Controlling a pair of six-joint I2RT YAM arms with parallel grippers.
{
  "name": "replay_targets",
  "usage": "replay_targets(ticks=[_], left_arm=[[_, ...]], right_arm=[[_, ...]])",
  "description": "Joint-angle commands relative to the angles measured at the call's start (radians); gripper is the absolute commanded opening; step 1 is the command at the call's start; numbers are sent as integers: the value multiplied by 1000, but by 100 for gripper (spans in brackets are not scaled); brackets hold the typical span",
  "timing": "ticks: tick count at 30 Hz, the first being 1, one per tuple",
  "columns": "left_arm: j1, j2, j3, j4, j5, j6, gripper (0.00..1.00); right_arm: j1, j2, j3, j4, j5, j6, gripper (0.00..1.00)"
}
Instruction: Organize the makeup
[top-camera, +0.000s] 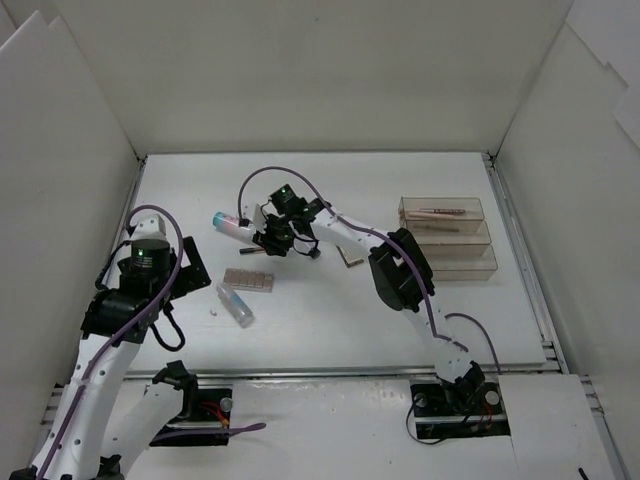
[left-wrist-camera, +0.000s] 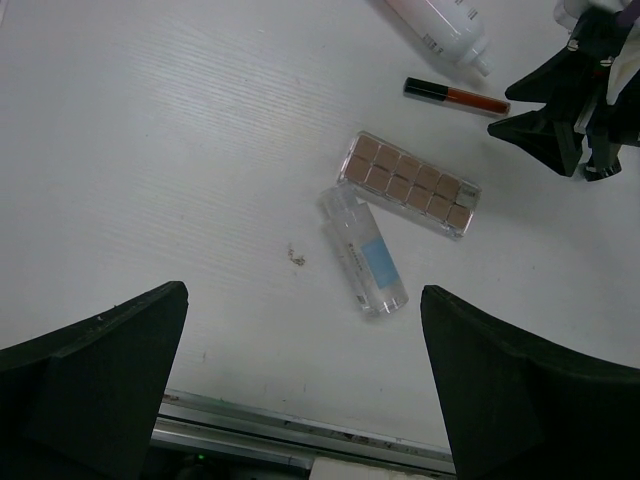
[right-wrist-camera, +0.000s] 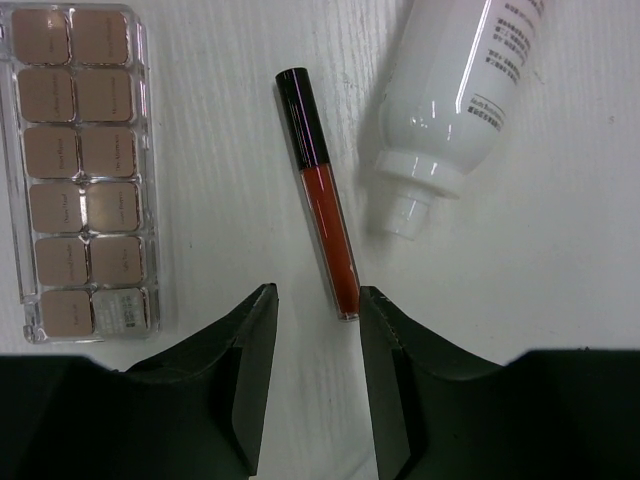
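Note:
A red lip gloss tube (right-wrist-camera: 320, 190) with a black cap lies on the table, its lower end just inside the fingertips of my right gripper (right-wrist-camera: 315, 298), close to the right finger. That gripper (top-camera: 272, 245) is partly open and holds nothing. To its right lies a pale bottle (right-wrist-camera: 460, 100), pink with a teal base in the top view (top-camera: 232, 226). A brown palette (right-wrist-camera: 82, 165) lies to the left. My left gripper (left-wrist-camera: 303, 295) is wide open and empty, above a clear bottle (left-wrist-camera: 363, 251) with a blue label, next to the palette (left-wrist-camera: 408, 185).
A clear tiered acrylic box (top-camera: 447, 240) stands at the right, with thin pencils (top-camera: 440, 213) in its top tier. A small square item (top-camera: 350, 257) lies beside the right arm's forearm. A tiny speck (left-wrist-camera: 295, 257) lies left of the clear bottle. White walls enclose the table.

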Motion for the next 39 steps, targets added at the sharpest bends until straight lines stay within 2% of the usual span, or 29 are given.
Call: replay_targets(ticks=[1,10,14,22,25,28,29,32,35,39], left_arm=[[-2,0,27,-4,-18,-13,98],[-2,13,30,-1,-20,-4,98],[-2,15,39,-4,-16,-1,98],[-2,1,41,-28,-21,-1,98],[-2,3,44,-31,-20,-1,98],[-2,12,48,-27,-15,0,98],[-2,15,48,-25,-13,0,98],[-2,24,52,-19,-6,2,98],[-2,32,55,-8,-1,3,98],[-2,36,58,8,-6,11,98]], right_arm=[[10,4,70,27,0,-10,36],[34,49,142,-6,55,-10,38],[53,102,251,-120,98,-16,37],[59,152,322,-249,125,2,35],[58,164,336,-293,125,4,31],[59,167,331,-319,132,-7,17],[58,159,318,-319,137,-10,9],[56,135,281,-319,146,-29,0],[51,110,246,-321,164,-52,0],[36,-3,202,-318,174,-142,0]])
